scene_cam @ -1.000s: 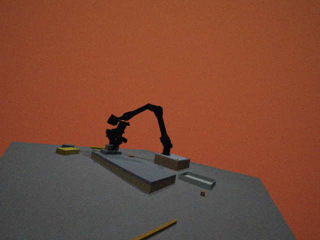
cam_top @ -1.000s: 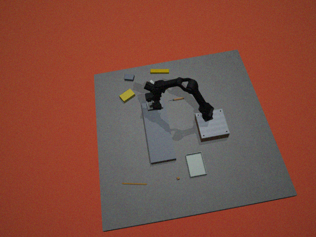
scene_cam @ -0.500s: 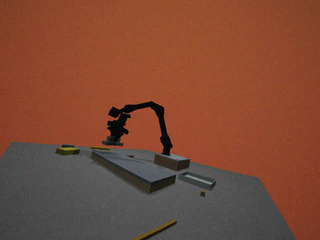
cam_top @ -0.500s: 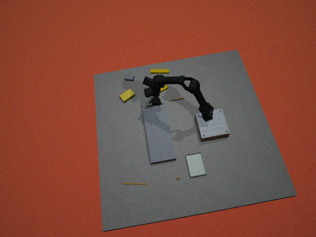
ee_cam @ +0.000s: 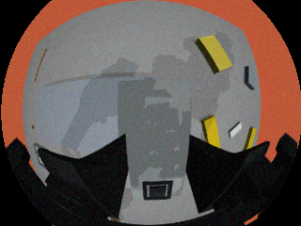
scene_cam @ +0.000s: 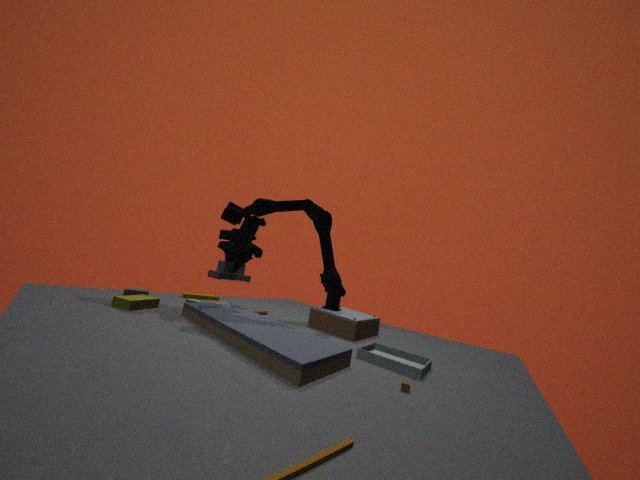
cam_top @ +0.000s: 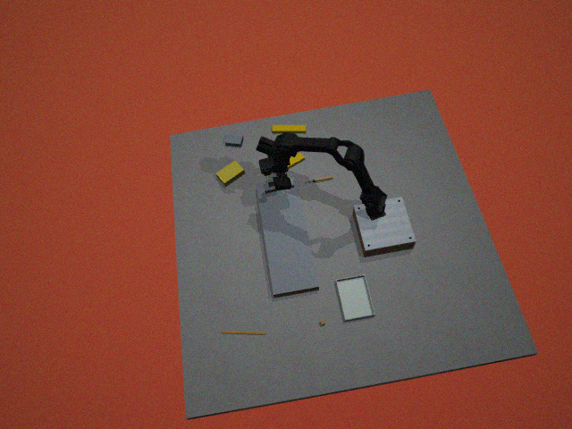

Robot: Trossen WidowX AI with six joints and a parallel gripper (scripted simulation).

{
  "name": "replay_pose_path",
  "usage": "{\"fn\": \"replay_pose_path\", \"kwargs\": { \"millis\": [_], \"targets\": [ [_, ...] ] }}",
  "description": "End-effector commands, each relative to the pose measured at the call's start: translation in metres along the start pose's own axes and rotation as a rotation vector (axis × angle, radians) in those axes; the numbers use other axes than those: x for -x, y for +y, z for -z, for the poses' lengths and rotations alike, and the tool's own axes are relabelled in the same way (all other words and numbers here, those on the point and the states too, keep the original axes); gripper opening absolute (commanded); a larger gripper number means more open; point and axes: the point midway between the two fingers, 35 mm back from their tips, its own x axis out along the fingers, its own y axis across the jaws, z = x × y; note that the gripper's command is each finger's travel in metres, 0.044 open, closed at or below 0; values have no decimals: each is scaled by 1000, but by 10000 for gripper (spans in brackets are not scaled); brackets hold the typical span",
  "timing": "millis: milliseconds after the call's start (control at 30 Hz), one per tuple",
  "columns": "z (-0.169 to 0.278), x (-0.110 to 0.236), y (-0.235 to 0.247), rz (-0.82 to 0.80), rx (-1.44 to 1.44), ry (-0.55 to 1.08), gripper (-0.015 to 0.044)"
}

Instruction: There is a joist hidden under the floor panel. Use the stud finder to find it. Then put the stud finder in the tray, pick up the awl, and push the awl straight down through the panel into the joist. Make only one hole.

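My black parallel-jaw gripper [scene_cam: 233, 268] was clamped on the flat grey rectangular stud finder [scene_cam: 229, 275], which hung between my fingers, level with their tips and slightly tilted, lifted well above the far end of the long grey-topped floor panel with wooden sides [scene_cam: 289, 345]. In the top view the gripper [cam_top: 278, 182] stood over that same far end of the panel [cam_top: 289, 249]; in the wrist view the stud finder [ee_cam: 157, 190] appeared as a large grey rectangle between my two dark fingers, with the panel's surface beneath it. The orange-handled awl [cam_top: 320, 179] lay on the grey table top [cam_top: 439, 286], beside the panel's far end and near my gripper but apart from it. The shallow pale rectangular tray [cam_top: 354, 298] sat by the panel's near end, well apart from the stud finder, in front of my wooden base block with a grey top plate [cam_top: 401, 231]. A flat yellow block [cam_top: 230, 172] lay just beyond the panel's far end.
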Motion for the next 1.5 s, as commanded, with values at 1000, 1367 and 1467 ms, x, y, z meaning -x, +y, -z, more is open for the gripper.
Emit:
{"fn": "replay_pose_path", "kwargs": {
  "millis": [1000,1367,1467],
  "targets": [
    [-25,-15,238,-168,561,-9,0],
    [-4,-13,310,-224,739,-12,0],
    [4,-11,328,-239,787,-13,0]
  ]
}}
